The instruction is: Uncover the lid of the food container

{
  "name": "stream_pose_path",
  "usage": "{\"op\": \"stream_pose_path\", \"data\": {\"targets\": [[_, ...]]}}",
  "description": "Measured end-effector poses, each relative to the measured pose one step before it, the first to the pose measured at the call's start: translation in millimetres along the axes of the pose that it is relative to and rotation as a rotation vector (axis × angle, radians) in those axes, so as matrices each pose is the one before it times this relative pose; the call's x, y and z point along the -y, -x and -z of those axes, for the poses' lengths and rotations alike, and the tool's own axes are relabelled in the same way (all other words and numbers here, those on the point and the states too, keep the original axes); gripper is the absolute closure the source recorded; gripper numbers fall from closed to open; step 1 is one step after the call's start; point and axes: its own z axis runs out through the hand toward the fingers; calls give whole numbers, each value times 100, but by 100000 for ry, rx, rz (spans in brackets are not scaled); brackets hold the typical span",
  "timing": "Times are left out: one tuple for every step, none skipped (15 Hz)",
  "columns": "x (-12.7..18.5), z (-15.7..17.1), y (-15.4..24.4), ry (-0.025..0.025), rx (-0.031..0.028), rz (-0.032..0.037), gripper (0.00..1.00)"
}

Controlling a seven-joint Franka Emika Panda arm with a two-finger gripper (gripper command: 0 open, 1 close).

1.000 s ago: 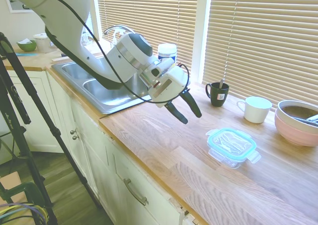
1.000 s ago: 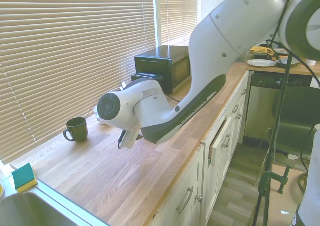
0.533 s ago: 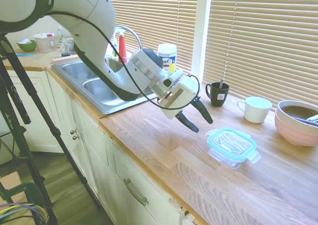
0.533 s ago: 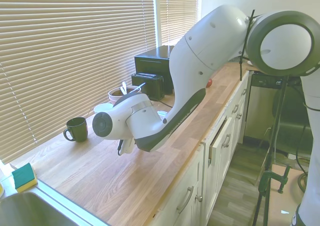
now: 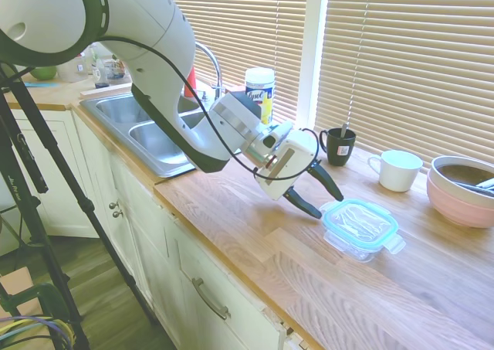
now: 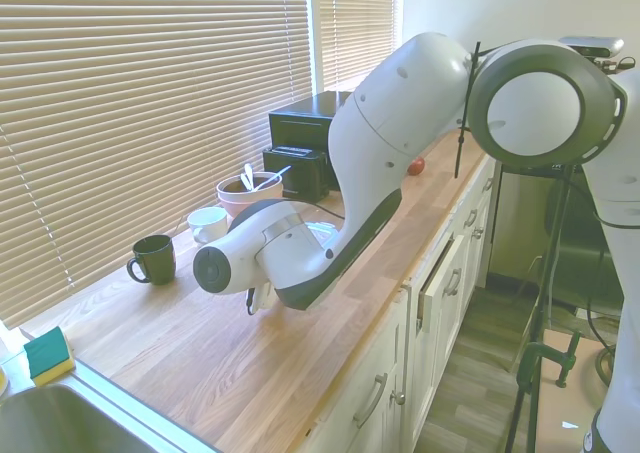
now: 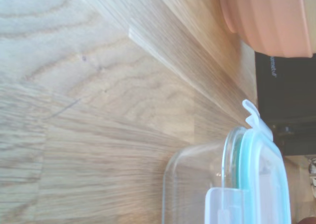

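Claw [image 5: 327, 199] is hovering wide open (gripping nothing) beside the lid [image 5: 360, 223]; misaligned fingers risk shoving the food container [image 5: 351, 244] instead.

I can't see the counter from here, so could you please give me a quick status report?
Gripper open, empty, just beside the food container. Lid on, not yet touched. White cup and pink bowl stand behind, apart from it.

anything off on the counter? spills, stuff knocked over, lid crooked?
Nothing stands out. The lid sits flat and square on the food container, the white cup, green mug and pink bowl stand upright, and no spill shows on the wooden counter. The open gripper is beside the container, not touching it.
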Motion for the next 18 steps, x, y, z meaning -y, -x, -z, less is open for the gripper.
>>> {"op": "stream_pose_path", "data": {"targets": [[-34, 2, -183, 304, -786, 45, 100], [-58, -8, -210, 489, -520, -171, 100], [-52, -37, -156, 555, -420, -100, 100], [-14, -87, -40, 392, -279, 83, 100], [-48, -147, 29, 566, -120, 181, 100], [-36, -234, 77, 564, 25, 235, 100], [40, -243, 157, 351, 21, 393, 100], [73, -153, 162, 317, -149, 467, 100], [39, -84, 104, 366, -137, 334, 100], [16, -9, 45, 229, -60, 168, 100], [-22, -11, -9, 226, -48, 65, 100], [-17, -18, -14, 136, -99, 163, 100], [-18, -15, -49, 112, -139, 236, 100], [-31, -37, -72, 121, -68, 96, 100], [-38, -51, -115, 101, -33, -14, 100], [-30, -35, -140, 41, -47, -65, 100], [-30, -48, -61, 61, 20, -3, 100], [-36, -88, -6, 115, 89, 79, 100]]}}
